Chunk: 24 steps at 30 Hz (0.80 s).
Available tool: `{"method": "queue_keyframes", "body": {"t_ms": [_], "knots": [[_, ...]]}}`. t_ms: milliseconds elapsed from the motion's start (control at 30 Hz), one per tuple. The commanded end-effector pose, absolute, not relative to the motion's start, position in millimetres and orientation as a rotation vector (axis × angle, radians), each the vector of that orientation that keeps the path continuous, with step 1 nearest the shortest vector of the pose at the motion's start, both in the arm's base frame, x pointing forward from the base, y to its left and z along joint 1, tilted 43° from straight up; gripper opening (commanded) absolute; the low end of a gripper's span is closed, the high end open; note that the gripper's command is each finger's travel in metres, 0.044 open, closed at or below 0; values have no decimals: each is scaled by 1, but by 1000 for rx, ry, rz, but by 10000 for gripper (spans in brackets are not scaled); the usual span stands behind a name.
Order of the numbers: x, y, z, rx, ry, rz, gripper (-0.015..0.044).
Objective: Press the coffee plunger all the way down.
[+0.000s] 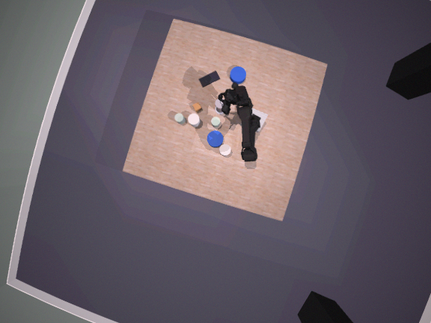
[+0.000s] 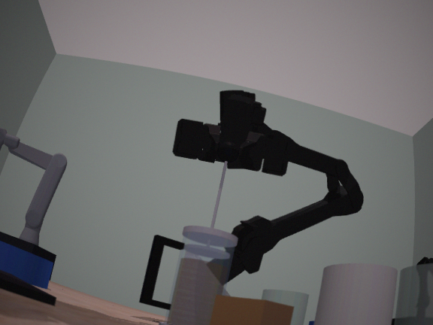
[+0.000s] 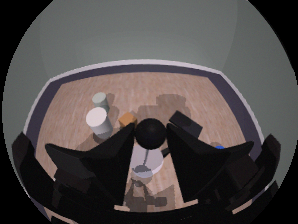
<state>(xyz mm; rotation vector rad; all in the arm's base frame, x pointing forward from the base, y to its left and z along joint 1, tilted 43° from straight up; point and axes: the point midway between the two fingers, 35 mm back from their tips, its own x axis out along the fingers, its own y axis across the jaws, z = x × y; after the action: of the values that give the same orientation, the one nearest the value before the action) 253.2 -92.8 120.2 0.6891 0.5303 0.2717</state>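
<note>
orange box [image 2: 251, 311], white cylinder [image 2: 356, 294], blue discs [image 1: 238, 74]

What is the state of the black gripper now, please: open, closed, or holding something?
Black gripper: closed on the round black knob at the top of the thin pale plunger rod, which stands raised above the clear glass coffee press.
</note>
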Motion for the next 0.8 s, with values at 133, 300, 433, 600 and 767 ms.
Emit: {"method": "queue_keyframes", "body": {"t_ms": [133, 300, 433, 600, 767], "knots": [[254, -84, 104, 691, 551, 269, 124], [255, -79, 97, 690, 554, 268, 124], [255, -76, 92, 689, 555, 268, 124], [256, -71, 85, 688, 557, 267, 124], [257, -67, 78, 688, 557, 267, 124]]}}
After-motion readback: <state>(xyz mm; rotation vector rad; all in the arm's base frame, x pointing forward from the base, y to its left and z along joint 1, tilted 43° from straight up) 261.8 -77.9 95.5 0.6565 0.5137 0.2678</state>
